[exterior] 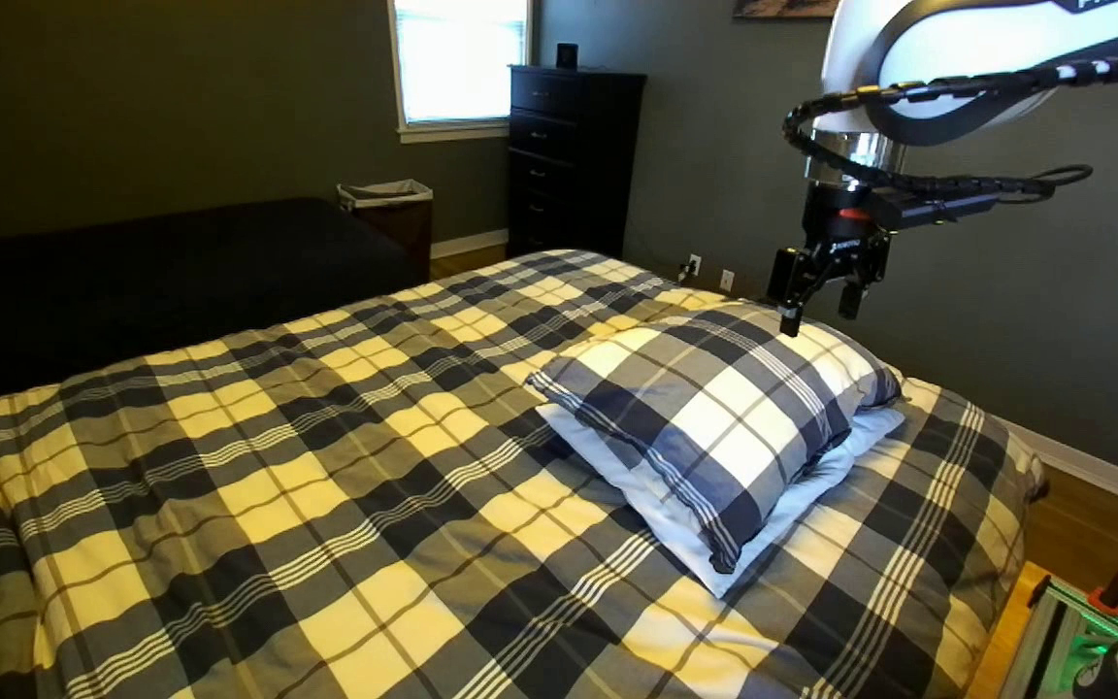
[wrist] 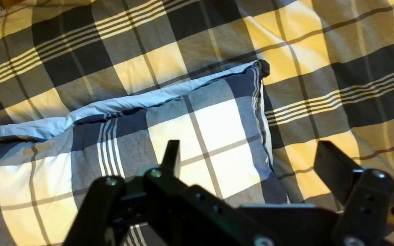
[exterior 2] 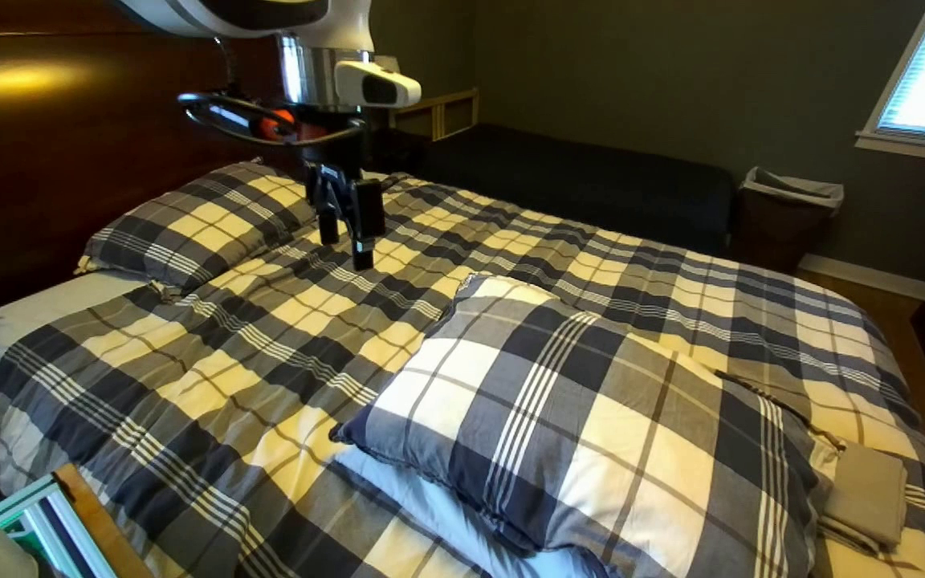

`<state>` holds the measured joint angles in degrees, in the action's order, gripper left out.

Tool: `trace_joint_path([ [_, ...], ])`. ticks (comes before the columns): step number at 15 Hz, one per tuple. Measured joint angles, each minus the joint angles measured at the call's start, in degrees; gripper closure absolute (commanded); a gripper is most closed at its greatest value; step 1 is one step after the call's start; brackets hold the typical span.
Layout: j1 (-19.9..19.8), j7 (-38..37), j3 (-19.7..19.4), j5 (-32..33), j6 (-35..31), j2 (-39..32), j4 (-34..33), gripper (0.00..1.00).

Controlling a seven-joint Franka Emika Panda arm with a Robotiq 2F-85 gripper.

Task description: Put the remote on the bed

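The large bed with a yellow, black and white plaid comforter fills much of both exterior views [exterior: 258, 485] [exterior 2: 213, 377]. It also shows in the wrist view [wrist: 364, 78]. My gripper is open, with nothing between its fingers. It hangs above the bed in both exterior views [exterior: 819, 311] [exterior 2: 346, 247]. In the wrist view, the gripper's [wrist: 248, 150] fingers stand wide apart over a plaid pillow's edge and the comforter. No remote shows in any view; it is hidden or out of view.
The blue-white plaid pillow [exterior: 714, 388] lies on a light blue pillow [exterior: 617, 471] on the bed. Another plaid pillow [exterior 2: 205, 221] lies by the headboard [exterior 2: 69, 120]. A folded grey cloth [exterior 2: 868, 494] lies beside the near pillow. A dark dresser [exterior: 574, 155] and a hamper [exterior: 389, 209] stand beyond.
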<state>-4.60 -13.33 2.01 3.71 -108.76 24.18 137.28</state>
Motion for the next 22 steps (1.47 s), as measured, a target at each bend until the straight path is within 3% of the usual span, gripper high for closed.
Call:
trace_joint_path([
  [5,-1.3,6.5,-3.6,3.1,-6.8,-1.3,5.4,0.0],
  [14,-1.0,7.8,-3.4,3.2,-6.6,-1.5,4.9,0.0],
  [18,-1.1,17.9,-5.2,4.1,-6.0,-4.5,5.5,0.0],
  [22,-1.6,29.0,-8.8,8.9,-6.5,-8.4,6.0,0.0],
])
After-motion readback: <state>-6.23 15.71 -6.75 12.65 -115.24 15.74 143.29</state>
